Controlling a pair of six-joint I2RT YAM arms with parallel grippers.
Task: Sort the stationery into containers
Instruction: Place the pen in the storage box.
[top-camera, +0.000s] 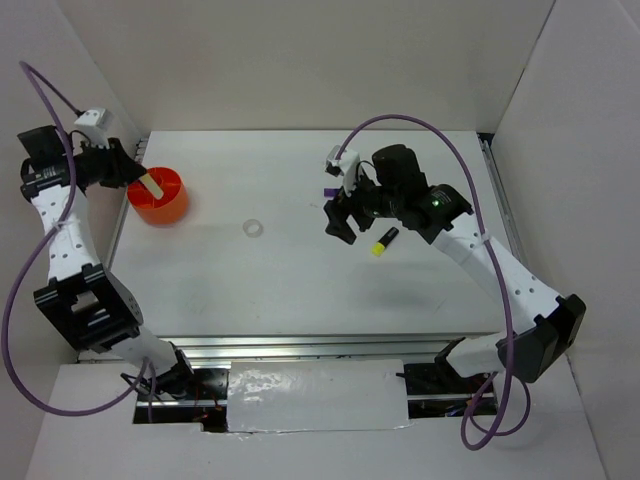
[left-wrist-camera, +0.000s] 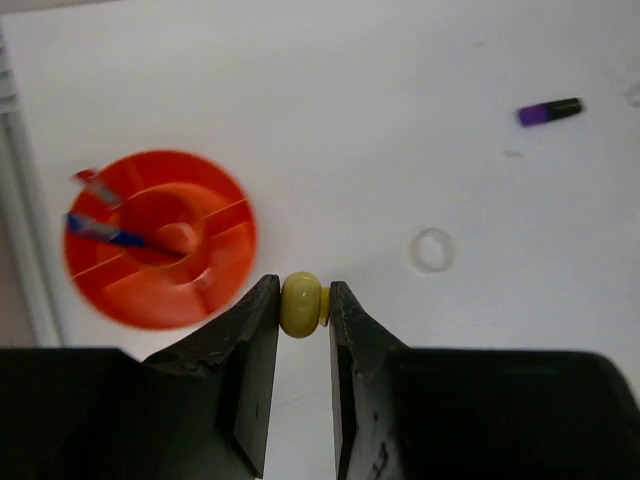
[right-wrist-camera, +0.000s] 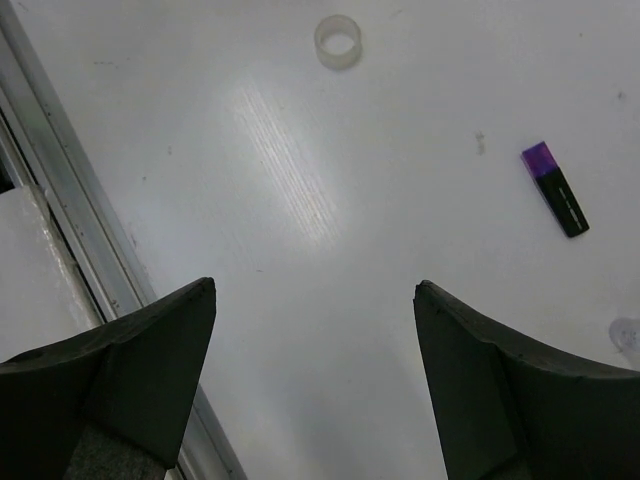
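Left gripper clamps pale yellow stick, round orange-red plastic cup at 10 o'clock; right gripper fingers apart.

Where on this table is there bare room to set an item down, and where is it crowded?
Bare: the wide near band between the tape ring and the front rail, and the far strip between the orange cup and the right gripper. Crowded: around that open gripper, with the highlighter and purple marker close by.
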